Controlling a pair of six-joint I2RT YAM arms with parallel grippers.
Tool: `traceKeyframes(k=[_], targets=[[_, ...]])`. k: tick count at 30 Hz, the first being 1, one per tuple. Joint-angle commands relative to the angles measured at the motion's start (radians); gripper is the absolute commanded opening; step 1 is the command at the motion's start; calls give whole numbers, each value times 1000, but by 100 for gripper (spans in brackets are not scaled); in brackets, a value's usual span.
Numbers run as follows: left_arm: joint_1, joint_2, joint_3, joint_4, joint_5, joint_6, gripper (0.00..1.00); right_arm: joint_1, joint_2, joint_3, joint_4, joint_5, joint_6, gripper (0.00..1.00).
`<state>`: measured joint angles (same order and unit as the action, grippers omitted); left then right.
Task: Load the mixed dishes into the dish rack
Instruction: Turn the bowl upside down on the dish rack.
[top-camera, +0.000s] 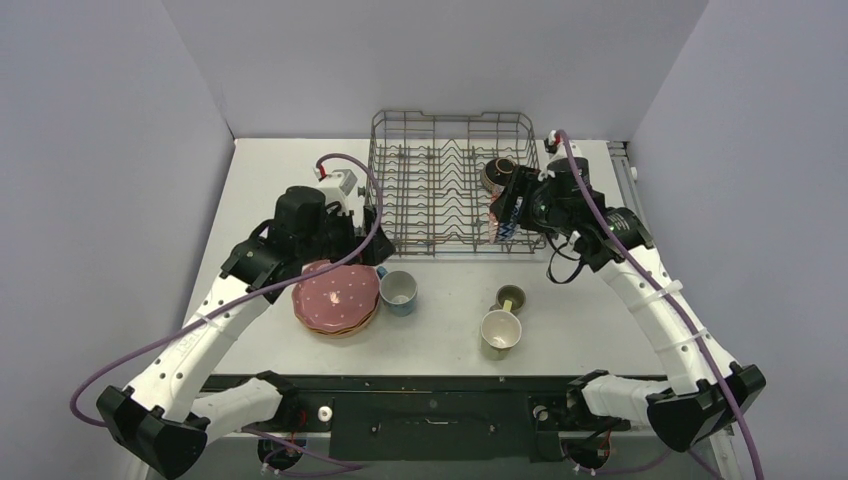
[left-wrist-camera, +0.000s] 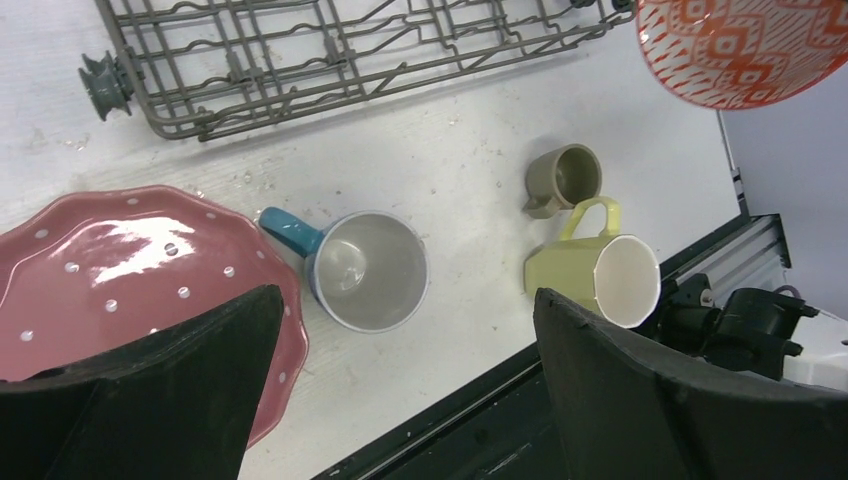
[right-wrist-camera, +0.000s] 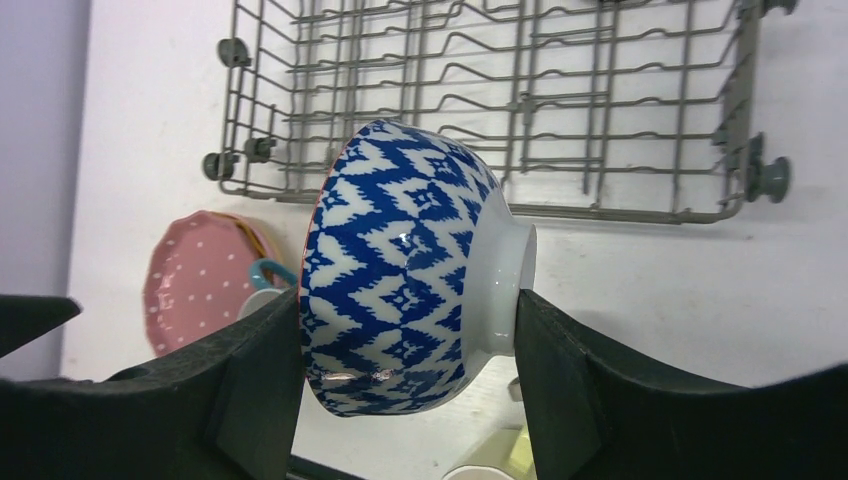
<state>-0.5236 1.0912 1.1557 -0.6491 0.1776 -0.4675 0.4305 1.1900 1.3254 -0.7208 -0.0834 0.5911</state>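
Right tool (right-wrist-camera: 405, 350) grasping blue-and-white patterned ceramic bowl (right-wrist-camera: 400, 270), tipped sideways, over right front part of grey wire dish rack (top-camera: 450, 113); left tool (left-wrist-camera: 400, 380) released, above pink white-dotted scalloped plate (top-camera: 335, 295) and light-blue mug (top-camera: 398, 291) on white bench (top-camera: 450, 300).

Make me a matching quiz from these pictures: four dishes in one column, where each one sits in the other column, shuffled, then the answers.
Dishes
1. blue-white patterned bowl
2. pink dotted plate
3. dark-brown bowl
4. pale-yellow mug

Places
A. inside the dish rack
B. on the table beside the small olive mug
C. held in the right gripper
D. on top of the plate stack

Pairs: 1-C, 2-D, 3-A, 4-B
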Motion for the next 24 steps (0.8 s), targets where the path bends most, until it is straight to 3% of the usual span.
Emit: traceKeyframes(k=[1,2,24], targets=[[7,-46,-26,-10,-61,36,95,-9,39,111,-9,138,-103,0],[7,-55,-38,-10,-63,37,100,-9,58,130,-17,153,-110,0],[5,-186,-229,56,-12,90,96,31,467,439,-143,447,-283,0]])
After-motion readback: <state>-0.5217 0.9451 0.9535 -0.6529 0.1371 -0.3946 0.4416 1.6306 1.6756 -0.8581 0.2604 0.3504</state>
